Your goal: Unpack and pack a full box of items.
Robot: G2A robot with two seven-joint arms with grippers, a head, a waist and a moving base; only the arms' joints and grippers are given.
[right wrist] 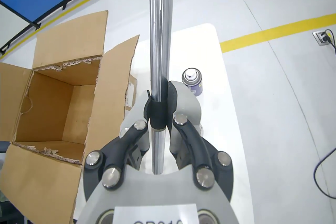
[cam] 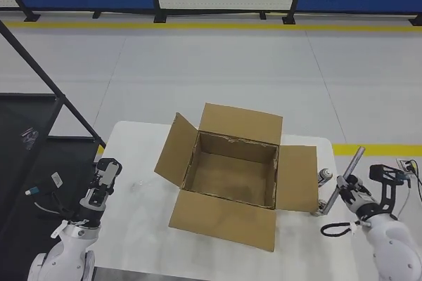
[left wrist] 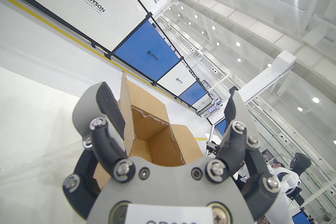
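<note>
Closest to the lens, the right fingers pinch a shiny metal rod low on its length, with a black pad pressed to either side. The rod rises past them at a tilt, over the right edge of the white desk. I cannot tell whether its lower end touches the desk.

Left fingers are spread wide with nothing between them. They point toward the cardboard box from the desk's left edge. A bare strip of desk lies between them and the box's left flap.

All four flaps of the box are folded outward, and its torn rims stand open to the top. Its inner floor shows as bare cardboard. It sits in the middle of the desk. The far flap reaches the desk's back edge, and the near flap reaches toward the front edge. The right flap ends just beside a small spray can, which stands upright near the right edge, between that flap and the rod. A small brown carton peeks from under the right flap.

Around the desk, pale grey floor spreads open on the far and right sides. A yellow line crosses it on the right, and a socket with a dark cable lies beyond that. A black frame stands on the left. Blue and white panels line the far wall.
</note>
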